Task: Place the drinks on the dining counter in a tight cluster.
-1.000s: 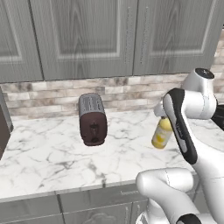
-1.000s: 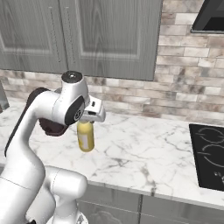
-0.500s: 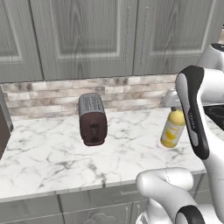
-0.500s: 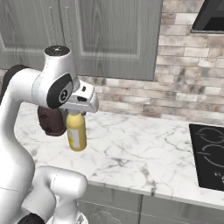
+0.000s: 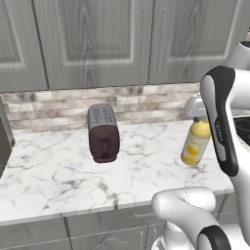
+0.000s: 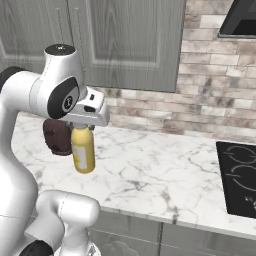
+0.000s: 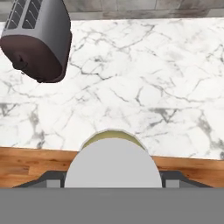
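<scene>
The gripper (image 6: 84,125) is clamped on the pale cap of the yellow juice bottle (image 6: 83,150), and the bottle hangs from it in the air, slightly tilted, its base clear of the marble worktop (image 6: 150,170). From the left side I see the same juice bottle (image 5: 195,143) dangling under the white hand, just to the left of the arm's dark forearm link, with the grey-veined stone below and behind it. A dark brown toaster (image 5: 102,133) with a grey slotted top stands on that worktop (image 5: 58,171) well to the left of the bottle, close to the brick backsplash (image 5: 73,105). Grey panelled cabinets (image 5: 97,39) hang above the bricks. From the right side the toaster (image 6: 57,137) peeks out behind the bottle and the arm, and a black cooktop (image 6: 240,185) is set into the stone far off to the right, under the corner of a dark hood (image 6: 239,20). Looking down along the hand, the bottle's pale cap (image 7: 113,164) sits large at the bottom with a rim of yellow around it; the worktop (image 7: 144,87) spreads beneath, the toaster (image 7: 37,41) lies at upper left, and a strip of wooden floor (image 7: 26,164) shows past the counter's front edge.
</scene>
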